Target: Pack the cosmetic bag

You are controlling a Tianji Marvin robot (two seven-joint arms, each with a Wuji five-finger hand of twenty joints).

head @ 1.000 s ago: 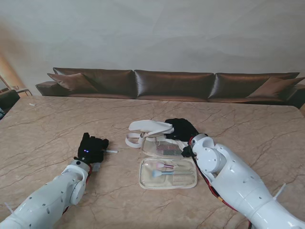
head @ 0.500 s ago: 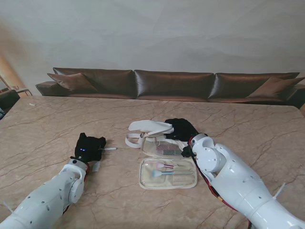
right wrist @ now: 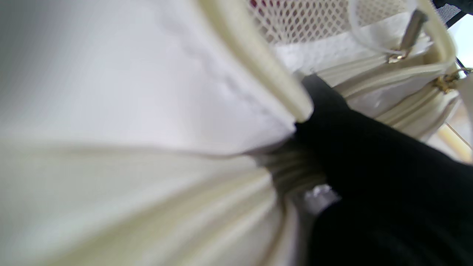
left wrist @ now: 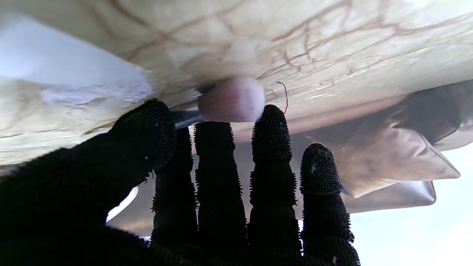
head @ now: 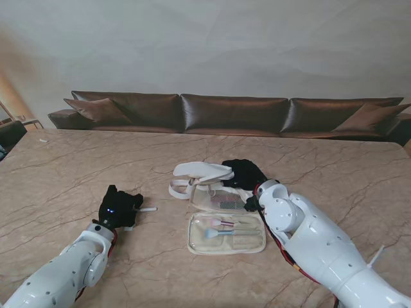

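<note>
Left hand (left wrist: 221, 192) closing on the makeup brush (left wrist: 232, 99)
You're grasping something light; pinch the stiff handle, not the soft bristles

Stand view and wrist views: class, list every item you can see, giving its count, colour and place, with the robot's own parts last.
Bag: one, cream, lying open at table centre, brushes inside.
Strap: one, white, at the bag's far left corner.
Brush: one, pink head, held between the left hand's thumb and fingers.
Table: one, beige marble.
Sofa: one, brown, beyond the table.
Left hand: black glove, left of the bag.
Right hand: black glove, at the bag's far edge.
</note>
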